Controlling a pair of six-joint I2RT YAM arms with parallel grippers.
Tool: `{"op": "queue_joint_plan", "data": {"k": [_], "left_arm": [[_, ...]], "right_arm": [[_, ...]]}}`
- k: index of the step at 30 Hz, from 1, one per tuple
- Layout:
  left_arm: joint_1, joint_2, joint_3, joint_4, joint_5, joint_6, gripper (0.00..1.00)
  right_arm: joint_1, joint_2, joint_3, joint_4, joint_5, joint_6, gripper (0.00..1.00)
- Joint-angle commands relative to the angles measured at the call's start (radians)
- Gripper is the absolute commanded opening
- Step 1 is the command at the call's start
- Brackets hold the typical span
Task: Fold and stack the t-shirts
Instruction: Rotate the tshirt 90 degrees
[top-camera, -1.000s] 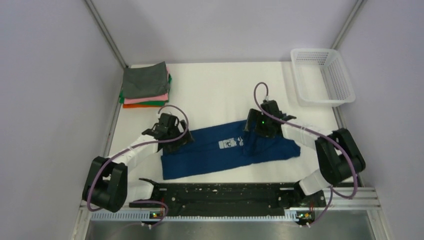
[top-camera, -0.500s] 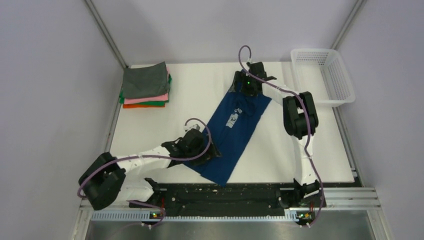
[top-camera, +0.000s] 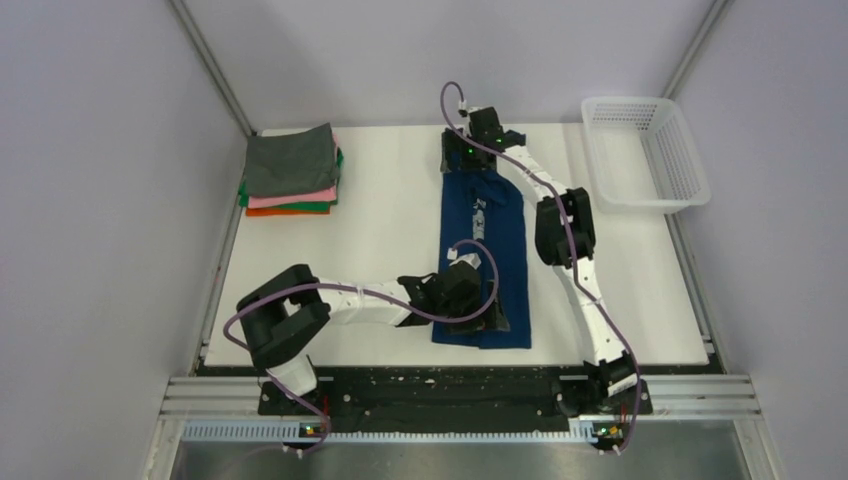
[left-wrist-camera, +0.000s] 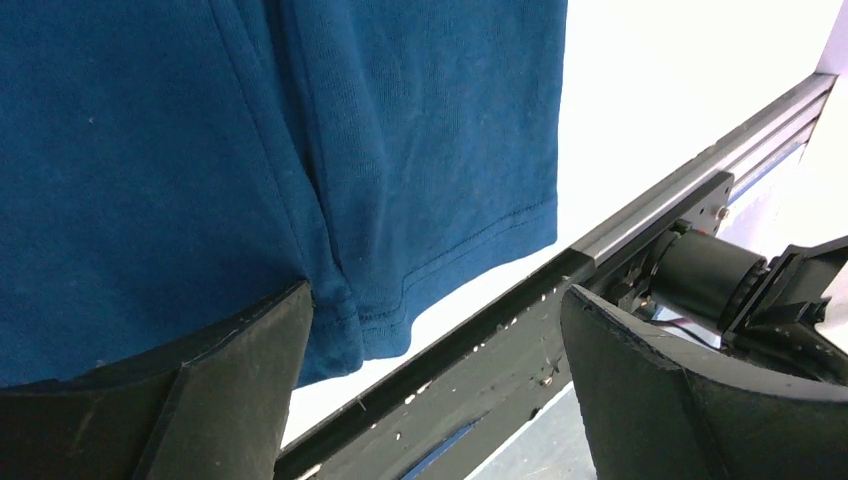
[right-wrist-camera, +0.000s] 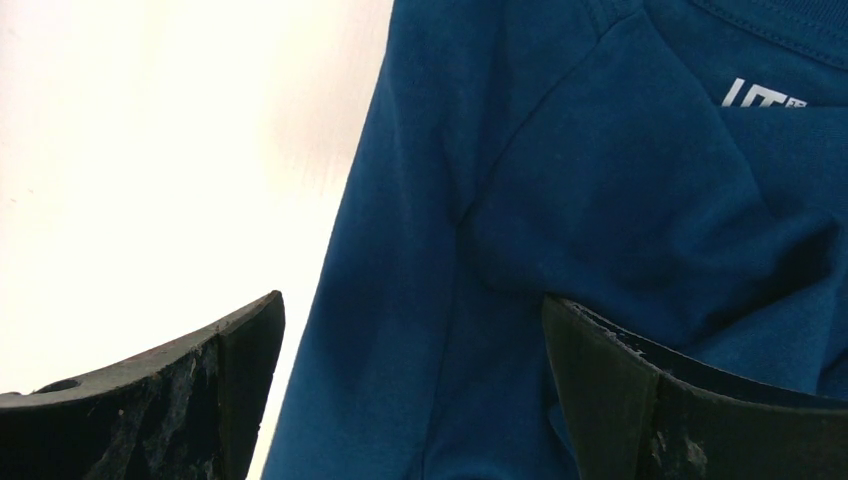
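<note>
I see the navy t-shirt (top-camera: 505, 240) stretched near-to-far: right gripper (top-camera: 462, 165) at the far collar, left gripper (top-camera: 480, 305) at the near hem, both jaws open.

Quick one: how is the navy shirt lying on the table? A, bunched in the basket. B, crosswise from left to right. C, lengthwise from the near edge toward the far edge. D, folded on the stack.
C: from above, the shirt is a long strip with its collar end toward the far edge and its hem toward the near edge, well apart from the stack and the basket.
</note>
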Motion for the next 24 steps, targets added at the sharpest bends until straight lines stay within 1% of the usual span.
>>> {"op": "queue_joint_plan", "data": {"k": [1,5,7,10,12,13,14,16,19,21,24], "left_arm": [[-0.017,-0.072,-0.004,-0.058,-0.036,0.039,0.99],[-0.027,-0.154,-0.032,-0.111,-0.087,0.050,0.99],[-0.030,-0.212,-0.047,-0.149,-0.122,0.063,0.99],[-0.030,-0.299,-0.073,-0.208,-0.183,0.090,0.99],[-0.029,-0.356,-0.100,-0.266,-0.243,0.076,0.99],[-0.026,-0.381,-0.121,-0.292,-0.275,0.067,0.99],[-0.025,-0.407,-0.132,-0.319,-0.303,0.059,0.99],[-0.013,-0.449,-0.176,-0.339,-0.330,0.049,0.99],[0.024,-0.488,-0.240,-0.316,-0.281,0.041,0.97],[0.044,-0.495,-0.270,-0.289,-0.241,0.040,0.90],[0.053,-0.473,-0.283,-0.254,-0.191,0.046,0.80]], "right_arm": [[0.011,-0.043,0.056,-0.061,0.109,-0.118,0.99],[0.009,-0.130,0.113,-0.066,0.285,-0.180,0.99],[-0.003,-0.203,0.083,-0.067,0.315,-0.203,0.99],[-0.018,-0.330,-0.054,-0.066,0.305,-0.228,0.99],[-0.020,-0.410,-0.175,-0.070,0.334,-0.242,0.99],[-0.019,-0.452,-0.257,-0.075,0.346,-0.242,0.99],[-0.019,-0.497,-0.305,-0.086,0.349,-0.242,0.99],[-0.020,-0.622,-0.506,-0.108,0.356,-0.213,0.99],[-0.019,-0.835,-0.837,-0.060,0.341,-0.032,0.99],[-0.014,-0.989,-1.063,0.010,0.286,0.079,0.99],[-0.004,-1.209,-1.374,0.093,0.117,0.193,0.99]]}}
